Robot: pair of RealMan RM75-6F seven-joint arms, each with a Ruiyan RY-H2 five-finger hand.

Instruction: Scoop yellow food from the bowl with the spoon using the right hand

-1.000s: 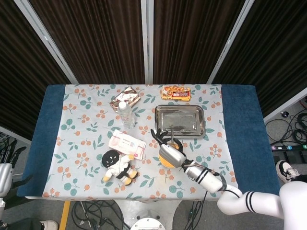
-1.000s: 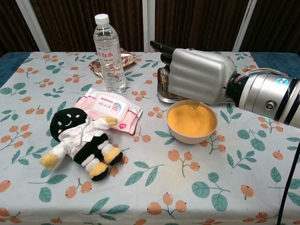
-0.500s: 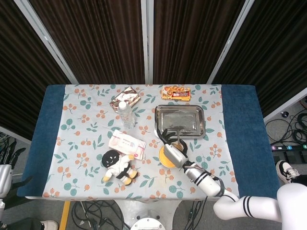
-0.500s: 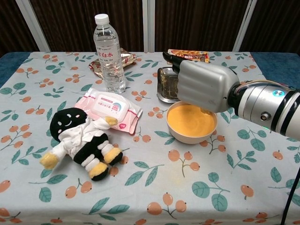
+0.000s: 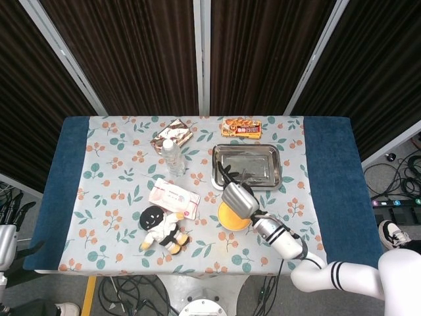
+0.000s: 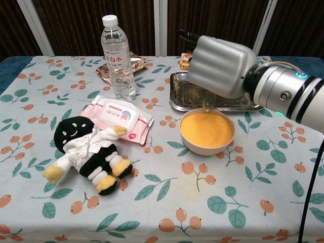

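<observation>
Chest view puts your right hand (image 6: 223, 63) just above the far rim of the bowl (image 6: 207, 133), fingers curled in around the spoon (image 6: 207, 105). Only the spoon's clear scoop end shows, hanging below the hand and pointing down toward the yellow food (image 6: 206, 129); its long axis runs roughly upright, and the handle is hidden inside your hand. You cannot tell from here whether the tip touches the food or hangs just over it.

From the head view, your right hand (image 5: 239, 199) covers the bowl's far edge, and the bowl (image 5: 230, 217) lies on the near side of the metal tray (image 5: 266, 162), just beside it. The spoon is too small to make out there.

Taking the bowl as your landmark: the wet wipes pack (image 6: 117, 118) lies to its left, with the plush doll (image 6: 90, 153) further left and nearer you. The water bottle (image 6: 116, 56) stands upright beyond the wipes, and a snack packet (image 5: 241, 128) lies beyond the tray.

Your left hand (image 5: 5, 237) shows only at the left edge of the head view, off the table; its fingers are spread open.
</observation>
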